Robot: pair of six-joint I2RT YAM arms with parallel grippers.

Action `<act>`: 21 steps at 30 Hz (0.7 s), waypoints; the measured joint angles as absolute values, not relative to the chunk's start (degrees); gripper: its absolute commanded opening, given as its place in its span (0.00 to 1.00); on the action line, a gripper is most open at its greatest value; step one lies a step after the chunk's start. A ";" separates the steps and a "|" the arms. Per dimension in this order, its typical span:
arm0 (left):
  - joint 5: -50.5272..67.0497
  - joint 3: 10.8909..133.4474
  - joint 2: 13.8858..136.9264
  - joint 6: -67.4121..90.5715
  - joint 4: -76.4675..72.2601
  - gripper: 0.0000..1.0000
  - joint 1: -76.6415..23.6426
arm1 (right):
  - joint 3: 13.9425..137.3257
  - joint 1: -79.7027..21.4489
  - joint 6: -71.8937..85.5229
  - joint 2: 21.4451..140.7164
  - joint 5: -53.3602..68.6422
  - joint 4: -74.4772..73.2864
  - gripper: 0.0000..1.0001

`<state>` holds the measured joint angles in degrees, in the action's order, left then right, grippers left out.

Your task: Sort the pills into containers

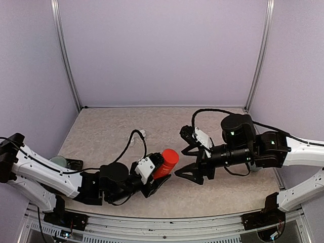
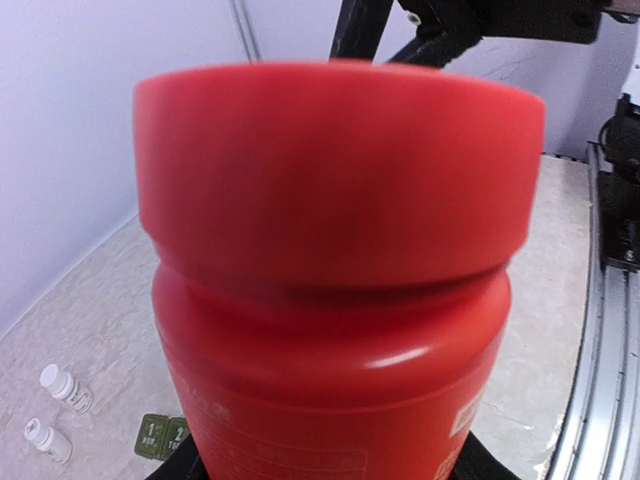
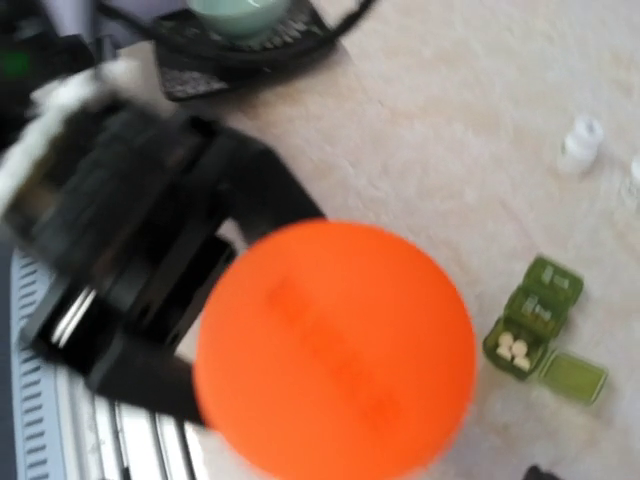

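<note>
Right wrist view: left gripper clamps a glossy, round-capped red plastic bottle; right gripper is spread wide. Green three-cell containers at three o'clock, one lid flipped back, pale pills inside.

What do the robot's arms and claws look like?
Both arms, the left arm and the right arm, have white shells with chunky black joints. Thin black cables loop along them. The left gripper and right gripper are black two-finger claws with a white block behind each. Tiny green lights glow on the right arm.
</note>
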<state>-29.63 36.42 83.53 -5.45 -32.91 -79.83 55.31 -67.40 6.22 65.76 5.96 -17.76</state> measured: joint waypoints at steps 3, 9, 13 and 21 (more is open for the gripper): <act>-21.02 33.21 79.77 -5.80 -34.15 0.38 -77.87 | 55.31 -67.40 1.72 62.46 8.23 -19.44 0.88; -0.91 31.22 75.48 -7.07 -34.22 0.38 -74.46 | 55.31 -67.40 -8.14 57.56 14.33 -20.93 0.90; 11.99 31.48 75.61 -7.75 -32.80 0.38 -73.47 | 55.33 -67.42 -13.61 57.93 19.05 -20.67 0.88; 26.46 33.50 78.39 -7.46 -30.76 0.38 -72.34 | 56.93 -67.53 -20.95 64.05 29.76 -20.60 0.85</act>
<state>26.46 33.50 78.39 -7.46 -30.76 -72.34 56.93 -67.53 -20.95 64.05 29.76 -20.60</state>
